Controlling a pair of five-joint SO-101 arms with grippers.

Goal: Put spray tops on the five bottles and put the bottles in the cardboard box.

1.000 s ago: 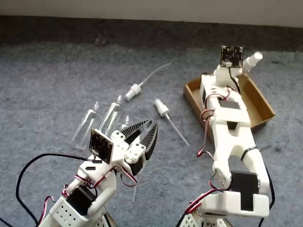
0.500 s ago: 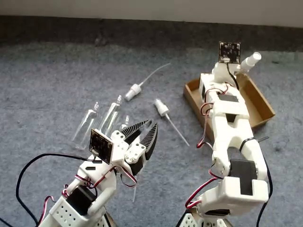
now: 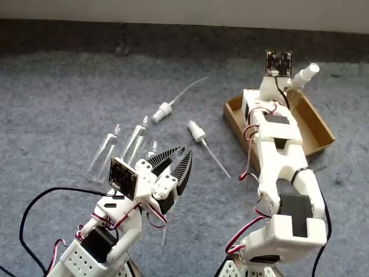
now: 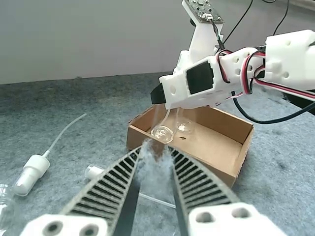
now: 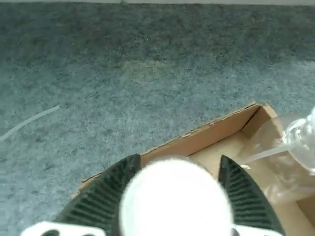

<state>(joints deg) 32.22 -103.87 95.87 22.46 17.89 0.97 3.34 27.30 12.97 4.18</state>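
Your right jaws are opening around the white spray top of a capped bottle (image 3: pixel 305 73) in the far end of the cardboard box (image 3: pixel 316 128). In the right wrist view the top (image 5: pixel 174 196) sits between the two black fingers. From the left wrist view you can see the clear body (image 4: pixel 163 129) standing under the right arm, on the box floor. Another clear bottle (image 5: pixel 290 147) with a thin tube inside it lies in a corner of the box.

Your left jaws are parted, empty, and hover above the grey counter (image 3: pixel 69 98) just beside the uncapped bottles. Three of these lie side by side on the counter: an outer bottle (image 3: pixel 104 153), a middle bottle (image 3: pixel 134 141) and a short bottle (image 3: pixel 151 151), which is the one closest to the jaws.

Two loose tops lie between those bottles and the box. A curved-tube top (image 3: pixel 163 109) is farther from you, and a straight-tube top (image 3: pixel 197 131) is nearer the box.

The markings on the wrist camera board (image 3: pixel 279 62) are too small to read.
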